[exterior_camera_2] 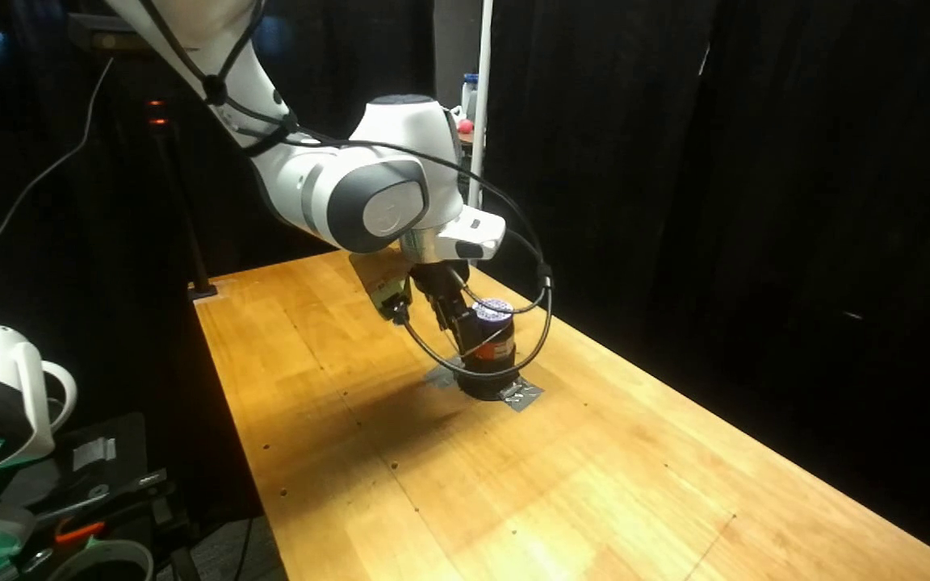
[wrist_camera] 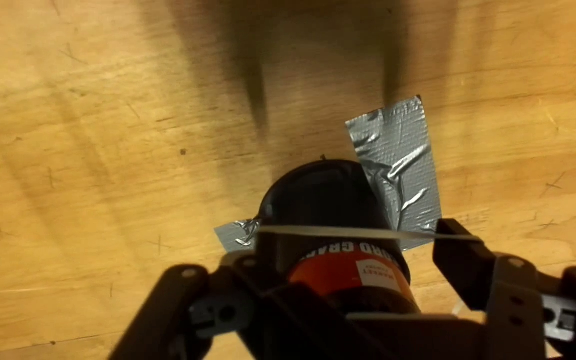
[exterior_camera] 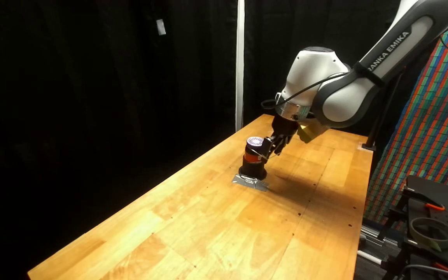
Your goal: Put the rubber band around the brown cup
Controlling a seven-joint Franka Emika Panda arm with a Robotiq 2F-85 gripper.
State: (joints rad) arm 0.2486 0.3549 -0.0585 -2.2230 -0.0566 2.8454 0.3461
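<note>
The brown cup (exterior_camera: 252,158) stands upright on the table with its orange-red stripe and pale patterned top showing. It also shows in an exterior view (exterior_camera_2: 497,350) and in the wrist view (wrist_camera: 340,272). My gripper (exterior_camera: 269,149) is beside the cup's upper part, with its fingers spread (wrist_camera: 363,240). It also shows in an exterior view (exterior_camera_2: 463,329). The thin pale rubber band (wrist_camera: 328,232) is stretched between the fingers and crosses in front of the cup. In both exterior views a strand slants across the cup's side. I cannot tell whether it encircles the cup fully.
Grey tape (wrist_camera: 403,170) fixes the cup's wide black base to the wooden table (exterior_camera: 224,233). The arm's cable (exterior_camera_2: 513,367) loops in front of the cup in an exterior view. A dark side cart with a tape roll (exterior_camera: 432,231) stands beside the table.
</note>
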